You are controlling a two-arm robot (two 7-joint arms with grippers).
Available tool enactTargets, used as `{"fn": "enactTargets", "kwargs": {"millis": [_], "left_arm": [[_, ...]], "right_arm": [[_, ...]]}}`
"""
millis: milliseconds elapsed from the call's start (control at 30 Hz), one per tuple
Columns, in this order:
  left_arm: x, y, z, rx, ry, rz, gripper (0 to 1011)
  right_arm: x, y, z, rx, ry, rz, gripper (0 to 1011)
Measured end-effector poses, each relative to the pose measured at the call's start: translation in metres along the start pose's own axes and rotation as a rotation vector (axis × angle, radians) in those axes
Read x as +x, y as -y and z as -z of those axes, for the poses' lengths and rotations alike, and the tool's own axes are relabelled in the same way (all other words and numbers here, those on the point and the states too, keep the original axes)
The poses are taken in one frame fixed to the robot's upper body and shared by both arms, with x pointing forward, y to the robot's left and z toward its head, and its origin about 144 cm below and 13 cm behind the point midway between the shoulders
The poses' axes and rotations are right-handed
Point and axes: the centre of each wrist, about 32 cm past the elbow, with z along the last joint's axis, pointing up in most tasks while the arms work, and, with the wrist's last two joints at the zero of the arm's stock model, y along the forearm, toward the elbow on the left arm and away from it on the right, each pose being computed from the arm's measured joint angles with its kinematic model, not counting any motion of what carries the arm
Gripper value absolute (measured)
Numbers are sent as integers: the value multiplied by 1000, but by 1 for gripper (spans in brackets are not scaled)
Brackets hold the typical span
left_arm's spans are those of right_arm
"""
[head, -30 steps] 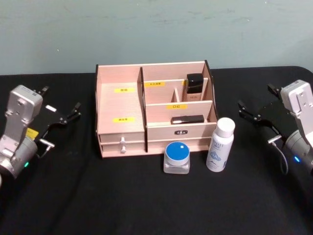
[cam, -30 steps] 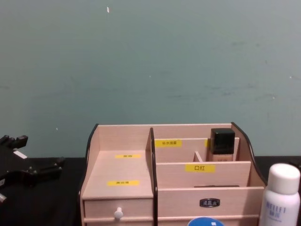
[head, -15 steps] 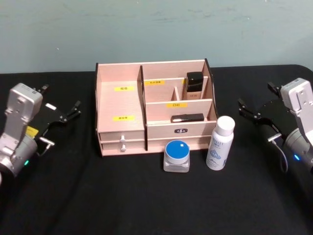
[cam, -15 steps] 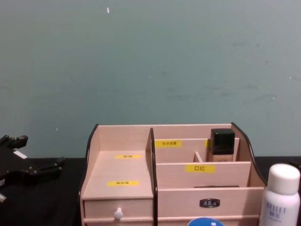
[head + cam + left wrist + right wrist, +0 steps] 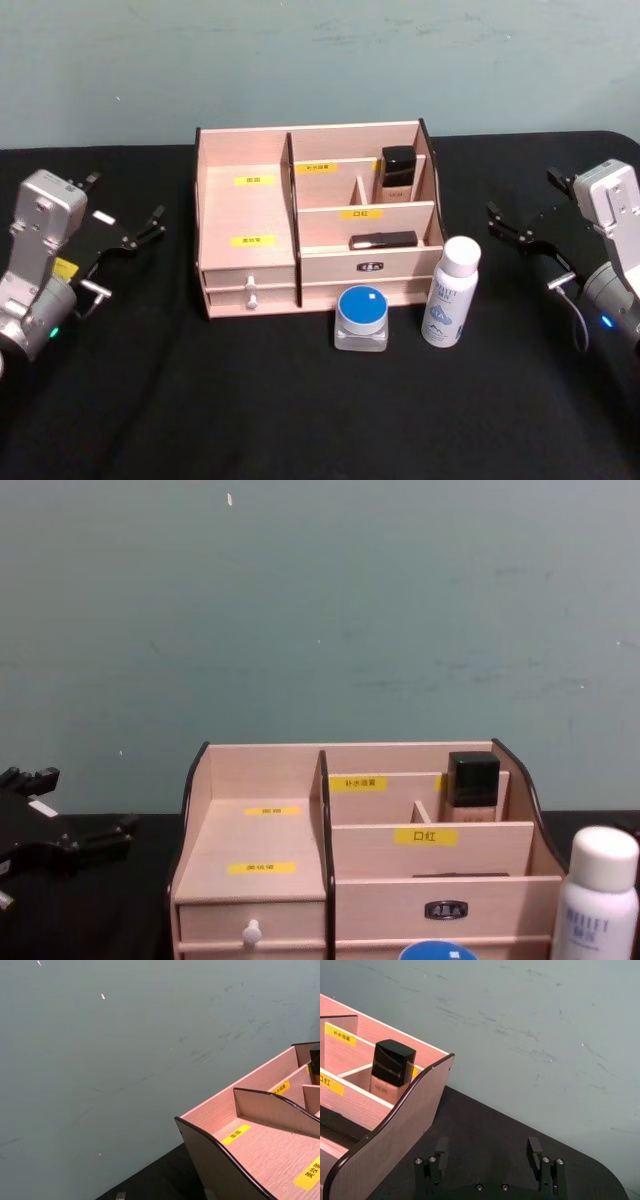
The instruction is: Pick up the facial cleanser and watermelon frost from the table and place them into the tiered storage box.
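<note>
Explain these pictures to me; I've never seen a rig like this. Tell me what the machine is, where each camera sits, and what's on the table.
It is a two-armed robot. One picture looks down from its head, one across from its chest, one from each wrist. On the black table stands a wooden box with stepped compartments, holding a dark-capped bottle and a flat black item. In front stand a blue-lidded jar and a white bottle. The left gripper and right gripper hang open at either side, holding nothing.
</note>
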Motion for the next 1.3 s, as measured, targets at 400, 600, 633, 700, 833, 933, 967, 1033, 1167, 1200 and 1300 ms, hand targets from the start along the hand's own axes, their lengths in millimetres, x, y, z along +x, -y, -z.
{"fn": "enactTargets", "kwargs": {"millis": [400,600,633,700,833,933,967,1033,1167,1200,1300], "left_arm": [[0,0,0,0,0,0,1010],[0,0,0,0,0,0,1010],[0,0,0,0,0,0,1010],[0,0,0,0,0,0,1010],[0,0,0,0,0,0,1010],[0,0,0,0,0,0,1010],[0,0,0,0,0,0,1010],[0,0,0,0,0,0,1009],[0,0,0,0,0,0,1010],[0,0,0,0,0,0,1010],[0,0,0,0,0,0,1010]], "right_arm": [[0,0,0,0,0,0,1002],[0,0,0,0,0,0,1002],[0,0,0,0,0,0,1002],[0,0,0,0,0,0,1002],[0,0,0,0,0,0,1002],[0,0,0,1,-1,-1,1002],[1,1,0,1,-4,-2,1002],[3,3,-2,8,-11,-8,1002],[8,11,-9,27,-27,-22,1002],[8,12,-11,30,-29,-25,1002],[11,20,-21,42,-29,-40,1002]]}}
